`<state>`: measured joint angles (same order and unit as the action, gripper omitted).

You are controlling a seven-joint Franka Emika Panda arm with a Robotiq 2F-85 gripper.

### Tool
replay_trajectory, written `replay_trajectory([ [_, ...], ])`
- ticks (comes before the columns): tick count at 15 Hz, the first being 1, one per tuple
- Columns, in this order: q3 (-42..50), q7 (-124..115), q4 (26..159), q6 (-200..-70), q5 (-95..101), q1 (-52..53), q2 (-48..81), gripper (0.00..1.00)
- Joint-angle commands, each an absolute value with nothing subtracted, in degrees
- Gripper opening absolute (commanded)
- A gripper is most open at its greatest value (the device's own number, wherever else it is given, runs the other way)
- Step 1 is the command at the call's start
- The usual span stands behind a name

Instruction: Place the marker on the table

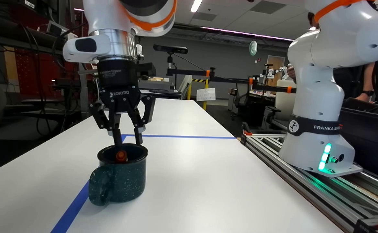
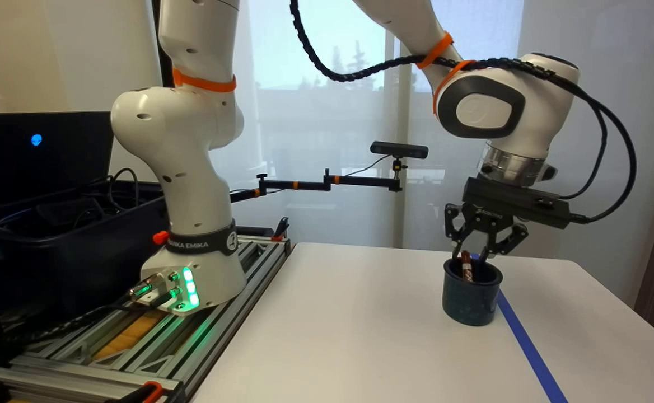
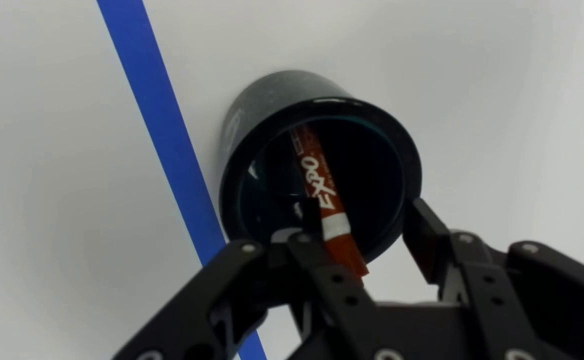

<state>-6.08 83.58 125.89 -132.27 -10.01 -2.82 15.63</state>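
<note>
The red-orange marker [image 3: 322, 185] leans inside the dark teal mug [image 3: 282, 87], with its cap end up at the rim. The marker also shows in both exterior views [image 1: 121, 156] [image 2: 466, 266]. The mug [image 1: 127, 184] stands upright on the white table [image 1: 208, 181]. My gripper [image 1: 129, 143] points down over the mug with its fingers apart. In the wrist view the gripper [image 3: 364, 215] has one finger inside the mug mouth, right beside the marker. The opposite finger is at the rim, clear of the marker. The marker's lower end is hidden inside the mug.
Blue tape [image 1: 74, 204] runs along the table beside the mug. The mug handle [image 1: 100, 187] sticks out to one side. My white arm's base [image 1: 315, 145] stands on a metal rail frame along the table edge. A camera on a boom [image 2: 398, 150] is behind.
</note>
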Motion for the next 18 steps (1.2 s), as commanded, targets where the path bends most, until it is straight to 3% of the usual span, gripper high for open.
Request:
replay_trajectory([
  [1,-6.5,84.7,124.8,-132.2,-10.4,-3.1,17.0,0.52],
  [4,-6.6,84.9,124.7,-132.7,-10.3,-3.2,17.7,0.47],
  [7,-6.7,85.5,124.5,-133.6,-10.4,-3.3,18.6,0.55],
  [10,-7.0,85.9,124.0,-134.6,-10.4,-3.3,19.5,0.56],
  [14,-7.5,86.4,123.2,-135.7,-10.5,-3.4,20.8,0.47],
  [18,-8.3,87.2,122.3,-136.9,-10.7,-3.6,22.5,0.5],
])
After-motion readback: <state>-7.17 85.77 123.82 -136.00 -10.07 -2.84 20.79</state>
